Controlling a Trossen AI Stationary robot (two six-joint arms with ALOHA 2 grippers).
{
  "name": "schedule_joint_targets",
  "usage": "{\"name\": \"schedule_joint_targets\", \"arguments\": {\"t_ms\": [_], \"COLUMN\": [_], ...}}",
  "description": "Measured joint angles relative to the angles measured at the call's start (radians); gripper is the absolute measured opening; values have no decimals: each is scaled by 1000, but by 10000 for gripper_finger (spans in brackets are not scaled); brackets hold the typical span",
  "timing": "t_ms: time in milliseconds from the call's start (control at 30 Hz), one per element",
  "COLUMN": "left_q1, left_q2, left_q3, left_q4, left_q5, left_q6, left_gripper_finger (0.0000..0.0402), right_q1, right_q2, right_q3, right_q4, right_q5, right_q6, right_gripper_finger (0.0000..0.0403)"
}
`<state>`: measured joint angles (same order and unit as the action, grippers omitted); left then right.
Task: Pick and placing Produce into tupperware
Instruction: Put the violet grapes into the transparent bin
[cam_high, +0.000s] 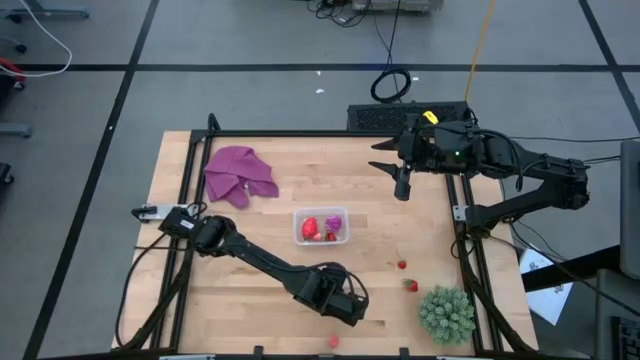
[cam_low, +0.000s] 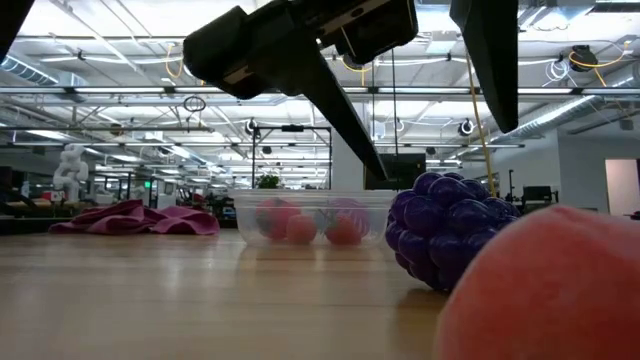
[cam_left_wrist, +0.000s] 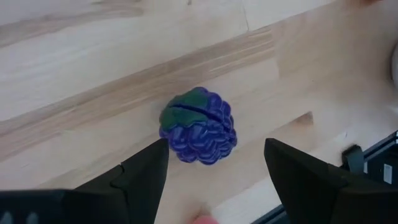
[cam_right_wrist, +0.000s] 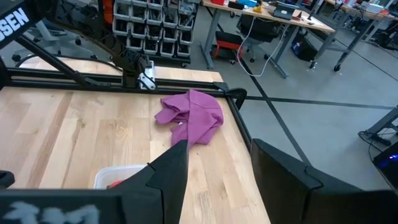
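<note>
A dark blue-purple berry with a green cap (cam_left_wrist: 199, 126) (cam_low: 450, 230) rests on the wood near the table's near edge. My left gripper (cam_left_wrist: 217, 152) (cam_high: 348, 303) (cam_low: 445, 150) hangs open just above it, one finger on either side, touching nothing. The high view hides the berry under this gripper. The clear tupperware (cam_high: 322, 226) (cam_low: 310, 218) stands mid-table and holds a red fruit and a magenta fruit. Two small red fruits (cam_high: 406, 275) lie to its right. A pale pink fruit (cam_high: 333, 341) (cam_low: 550, 290) lies at the near edge. My right gripper (cam_high: 403, 188) (cam_right_wrist: 217, 162) waits open above the far right of the table.
A crumpled purple cloth (cam_high: 240, 175) (cam_right_wrist: 193, 115) lies at the far left of the table. A green spiky plant (cam_high: 446, 313) stands in the near right corner. A black frame (cam_high: 300, 133) runs along the table's far and side edges. Bare wood lies left of the tupperware.
</note>
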<state>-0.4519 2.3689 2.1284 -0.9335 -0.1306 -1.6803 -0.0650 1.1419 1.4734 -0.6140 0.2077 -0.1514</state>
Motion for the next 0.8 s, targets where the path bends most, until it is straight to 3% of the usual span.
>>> {"name": "schedule_joint_targets", "arguments": {"t_ms": [800], "left_q1": [7], "left_q2": [6], "left_q3": [0], "left_q4": [-34], "left_q5": [-5], "left_q6": [53], "left_gripper_finger": [269], "right_q1": [0], "right_q2": [0], "right_q3": [0], "right_q4": [-8], "right_q5": [0], "right_q6": [0], "right_gripper_finger": [165]}}
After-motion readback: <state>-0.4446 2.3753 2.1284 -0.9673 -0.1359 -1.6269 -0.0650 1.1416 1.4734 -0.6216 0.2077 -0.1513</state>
